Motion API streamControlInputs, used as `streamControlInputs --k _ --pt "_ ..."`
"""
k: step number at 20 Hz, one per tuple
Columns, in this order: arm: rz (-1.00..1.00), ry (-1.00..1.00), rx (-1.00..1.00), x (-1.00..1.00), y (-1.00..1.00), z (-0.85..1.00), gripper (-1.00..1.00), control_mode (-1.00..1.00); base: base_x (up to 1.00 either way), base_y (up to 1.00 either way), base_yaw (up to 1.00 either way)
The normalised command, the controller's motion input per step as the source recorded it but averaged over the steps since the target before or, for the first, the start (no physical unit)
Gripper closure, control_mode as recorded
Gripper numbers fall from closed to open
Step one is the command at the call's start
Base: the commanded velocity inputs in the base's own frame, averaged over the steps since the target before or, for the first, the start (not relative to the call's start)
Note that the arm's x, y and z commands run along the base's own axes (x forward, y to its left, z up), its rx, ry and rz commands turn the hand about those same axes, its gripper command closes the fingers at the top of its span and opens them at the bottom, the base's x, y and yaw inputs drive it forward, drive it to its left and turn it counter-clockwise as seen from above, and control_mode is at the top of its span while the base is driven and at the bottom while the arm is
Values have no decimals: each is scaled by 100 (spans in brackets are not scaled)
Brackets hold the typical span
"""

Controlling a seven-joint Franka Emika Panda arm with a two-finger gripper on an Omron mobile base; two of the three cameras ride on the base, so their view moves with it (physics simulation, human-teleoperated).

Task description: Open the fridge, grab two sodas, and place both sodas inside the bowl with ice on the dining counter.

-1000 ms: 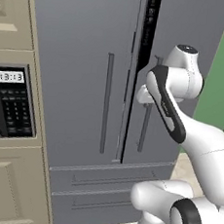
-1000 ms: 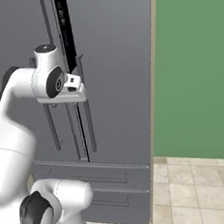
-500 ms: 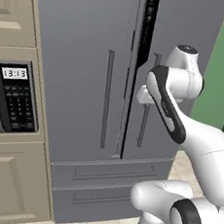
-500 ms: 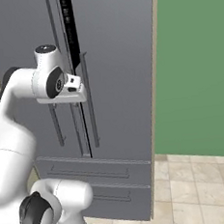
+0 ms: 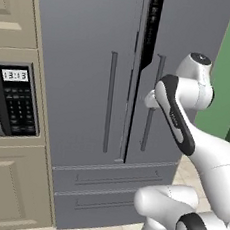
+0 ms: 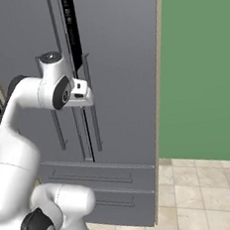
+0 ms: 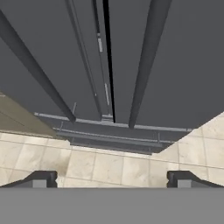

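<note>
Fridge (image 7: 183, 65) handles ahead of spread jaws.

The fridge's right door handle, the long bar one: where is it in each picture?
Left base view: the right door handle stands right of centre, partly behind the white arm.
Right base view: it stands left of centre, just right of the hand.
Hand view: it slants down from the top, right of centre.
Shared landmark: the dark gap between the doors, just left of the handle.
</note>
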Motion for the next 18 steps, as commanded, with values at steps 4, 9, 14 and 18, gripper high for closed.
streamControlInputs --k 4,9,14,18 --pt "0 -2 0 17 -31 0 -100 -100 0 0 0" --pt "0 -3 0 41 -9 0 -100 -100 0 0 0" --pt "0 -3 0 53 0 -1 -100 -100 0 0 0" --pt "0 -4 0 47 0 -8 -100 -100 0 0 0"
